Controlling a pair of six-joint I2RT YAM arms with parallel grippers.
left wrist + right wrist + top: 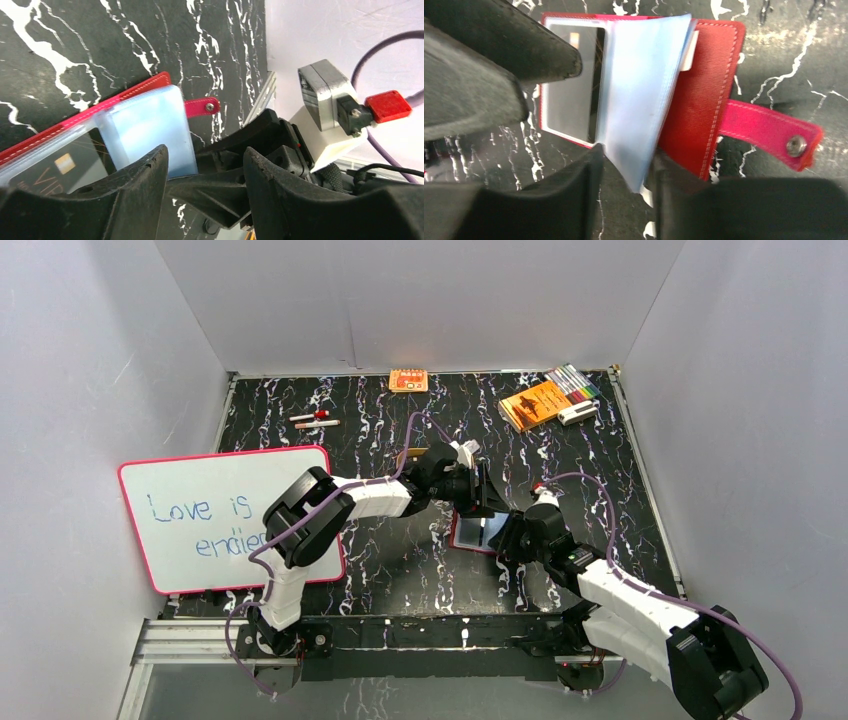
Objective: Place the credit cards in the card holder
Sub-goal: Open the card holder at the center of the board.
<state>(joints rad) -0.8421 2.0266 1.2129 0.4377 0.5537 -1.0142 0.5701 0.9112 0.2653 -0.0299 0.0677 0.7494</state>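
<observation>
Right wrist view: one card holder (704, 90) lies open on the black marbled surface (804, 45) (its single snap tab sticks out sideways). The right gripper (626, 165) has its jaws closing on the holder's bundle of clear sleeves. One dark card (50, 175) sits in a pocket. The left gripper (205, 155) has its jaws released, with one finger (524, 50) lying over that card's page.

Both arms inward, left end effector (205, 152) agape, right end effector (626, 155) close beside, jaws closing.
</observation>
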